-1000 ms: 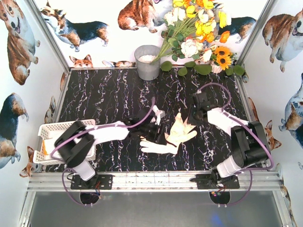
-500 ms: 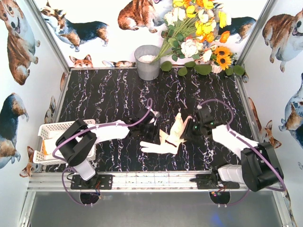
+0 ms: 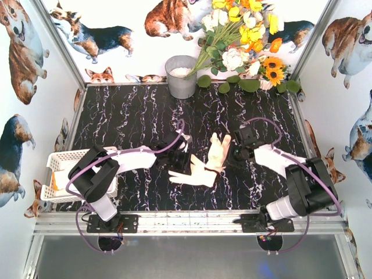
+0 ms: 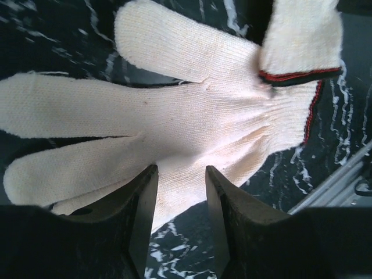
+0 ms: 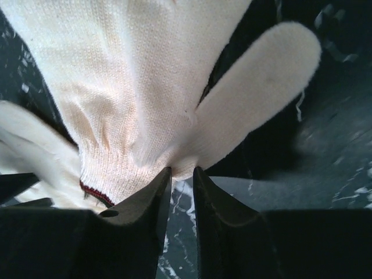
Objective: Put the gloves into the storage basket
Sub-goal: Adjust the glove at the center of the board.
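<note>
Lying overlapped, cream knit gloves [image 4: 192,116] show red-trimmed cuffs; left claw [image 4: 181,170] straddles one, released; right claw [image 5: 181,170]: cannot tell

The black table [image 3: 133,122], veined with white, carried a grey metal bucket [image 3: 181,78] at 12 o'clock on its far edge. A bunch of flowers [image 3: 238,35] leaned at 1 o'clock, its green leaves [image 3: 232,86] resting on the surface. The white storage basket [image 3: 70,158] sat at 8 o'clock against the left edge. Near the centre the first glove [image 3: 195,176] lay flat, fingers toward 9 o'clock. The second glove [image 3: 218,152] pointed to 12 o'clock, its cuff overlapping the first glove.
</note>
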Available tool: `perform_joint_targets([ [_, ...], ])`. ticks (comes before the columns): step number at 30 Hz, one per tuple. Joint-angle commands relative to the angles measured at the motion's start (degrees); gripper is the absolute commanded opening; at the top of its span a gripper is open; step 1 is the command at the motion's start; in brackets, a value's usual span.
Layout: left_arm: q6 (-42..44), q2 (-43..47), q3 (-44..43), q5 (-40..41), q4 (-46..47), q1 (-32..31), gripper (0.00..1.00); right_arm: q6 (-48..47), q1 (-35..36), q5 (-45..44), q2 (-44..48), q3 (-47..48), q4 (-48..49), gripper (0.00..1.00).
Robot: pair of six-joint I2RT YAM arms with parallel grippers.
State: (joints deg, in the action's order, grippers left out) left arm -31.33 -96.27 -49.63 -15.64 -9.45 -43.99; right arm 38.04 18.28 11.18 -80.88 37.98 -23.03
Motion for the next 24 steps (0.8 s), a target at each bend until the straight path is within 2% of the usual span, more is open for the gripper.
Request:
perform_joint_targets([
  [1, 9.7, -2.0, -0.8, 7.5, -7.3, 3.5, 0.35, -6.6, -1.9, -7.0, -3.3, 5.9, -2.9, 0.26],
  [8, 17.0, -6.6, -12.2, 9.5, -13.0, 7.7, 0.36, -14.8, -5.8, -8.1, -10.2, 18.9, -9.7, 0.27],
  [12, 15.6, -4.5, -16.4, 9.0, -13.4, 7.5, 0.42, -15.3, -5.7, -0.4, -9.3, 23.6, -11.9, 0.3],
  [18, 8.1, 5.7, -10.0, 11.8, -9.9, 7.7, 0.55, -8.2, -2.9, 12.2, -4.1, 17.9, -7.1, 0.36],
  [21, 1.1, 8.3, -6.2, 11.1, -6.7, 8.2, 0.59, -4.6, 1.9, 13.7, -4.8, 16.1, -3.0, 0.38],
  [24, -6.0, 9.0, -2.6, 9.1, 0.7, 8.6, 0.63, -3.3, 5.9, 12.9, -8.1, 16.5, -0.4, 0.38],
])
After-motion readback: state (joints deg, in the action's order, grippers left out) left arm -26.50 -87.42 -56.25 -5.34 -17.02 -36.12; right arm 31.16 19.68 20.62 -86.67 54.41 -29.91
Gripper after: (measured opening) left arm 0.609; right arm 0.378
